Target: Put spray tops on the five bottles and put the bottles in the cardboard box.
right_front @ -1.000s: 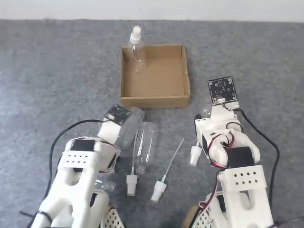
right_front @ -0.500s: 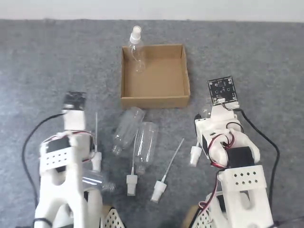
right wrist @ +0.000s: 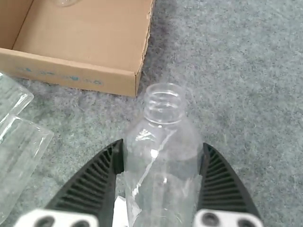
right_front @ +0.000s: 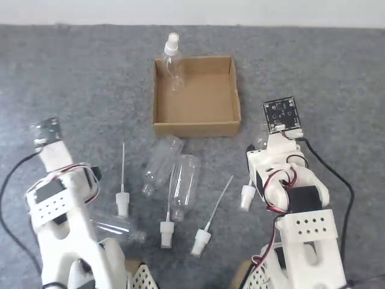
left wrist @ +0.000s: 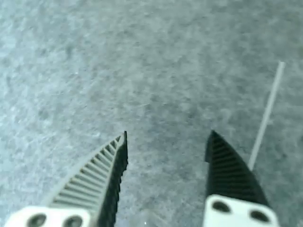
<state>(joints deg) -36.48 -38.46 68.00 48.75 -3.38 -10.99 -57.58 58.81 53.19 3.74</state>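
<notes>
My right gripper (right wrist: 162, 144) is shut on a clear uncapped bottle (right wrist: 164, 124), held with its open neck toward the near corner of the cardboard box (right_front: 195, 117). A bottle with a white spray top (right_front: 172, 59) leans over the box's far rim. Two uncapped bottles (right_front: 161, 161) (right_front: 184, 183) lie side by side in front of the box. A third (right_front: 117, 227) lies by the left arm's base. Loose spray tops (right_front: 122, 203) (right_front: 166, 232) (right_front: 201, 241) (right_front: 247, 196) lie on the carpet. My left gripper (left wrist: 168, 135) hangs open over bare carpet, beside a spray top's thin tube (left wrist: 267, 113).
Grey carpet (right_front: 313, 78) covers the table. The box's inside (right wrist: 90, 38) is bare cardboard where it shows. The two lying bottles (right wrist: 14, 132) are well to the left of my right gripper. Open carpet stretches left and right of the box.
My left arm has swung away from the two lying bottles to the table's left side, uncovering a spray top and a bottle. The right arm has kept still with its bottle.
</notes>
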